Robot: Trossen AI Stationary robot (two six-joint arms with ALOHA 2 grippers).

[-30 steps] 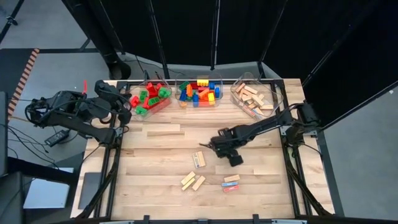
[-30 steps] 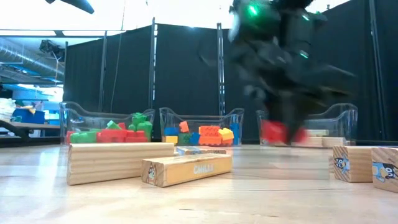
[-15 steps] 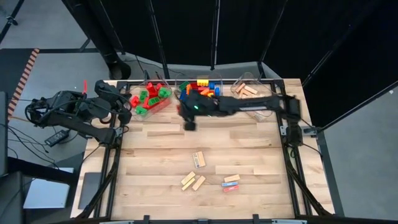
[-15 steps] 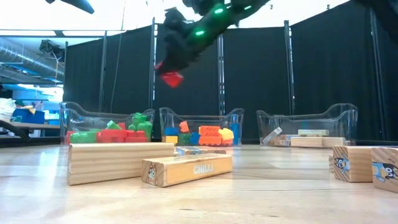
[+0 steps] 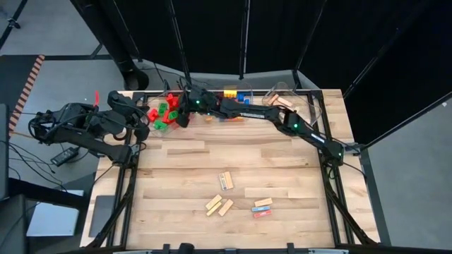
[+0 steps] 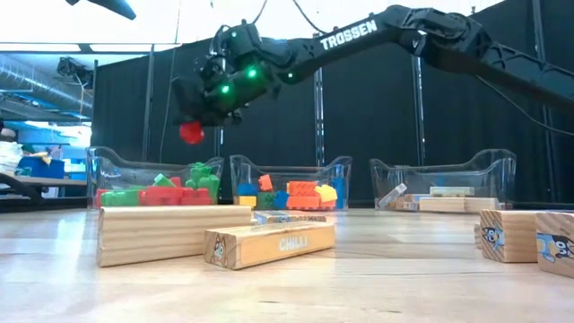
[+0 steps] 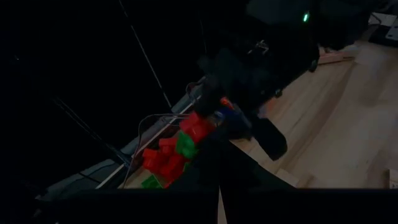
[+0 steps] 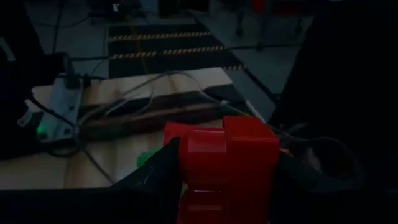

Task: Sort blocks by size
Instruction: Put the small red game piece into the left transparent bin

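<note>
High view: right arm reached diagonally across the table's far edge, its right gripper (image 5: 181,113) over the left bin (image 5: 157,125), which held red and green bricks (image 5: 167,111). Middle bin (image 5: 206,103) held mixed coloured bricks; right bin (image 5: 315,107) held wooden bars, so each bin seemingly took one size class. Several tan bars (image 5: 219,206) and one red piece (image 5: 260,212) lay unsorted near the front. Left arm waited off the table's left edge, left gripper (image 5: 143,116) closed on nothing.

Low view: right gripper (image 6: 199,115) hung well above the left bin (image 6: 99,170), a red brick (image 6: 190,133) pinched beneath it, probably poised for release.

Left wrist view: too dark for detail; red and green bricks (image 7: 174,152) showed below the right arm.

Right wrist view: fingers clamped either side of the red brick (image 8: 227,158), bin below.
</note>
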